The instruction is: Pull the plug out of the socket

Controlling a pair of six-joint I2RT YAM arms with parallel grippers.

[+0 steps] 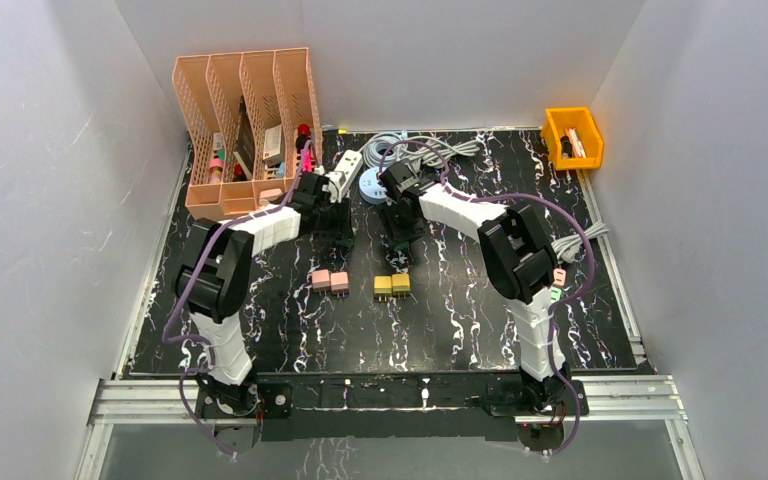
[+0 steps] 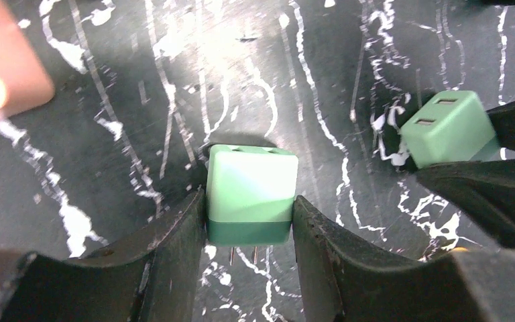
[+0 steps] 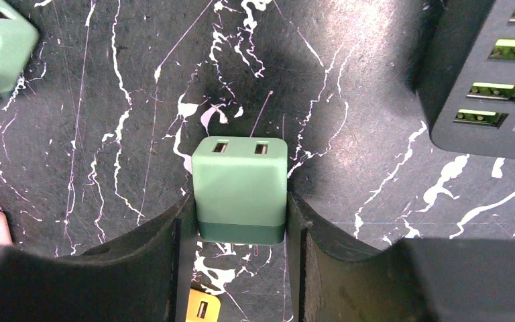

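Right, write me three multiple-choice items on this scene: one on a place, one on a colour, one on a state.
1. The orange bin sits at the:
A) far right corner
B) far left corner
C) near edge

2. The pronged block between the left fingers is:
A) yellow
B) pink
C) green

3. The right fingers are:
A) wide open, empty
B) shut on the slotted block
C) shut on nothing

Answers:
1 A, the top view shows it far right, by the walls.
2 C, the left wrist view shows it green.
3 B, both fingers press its sides.
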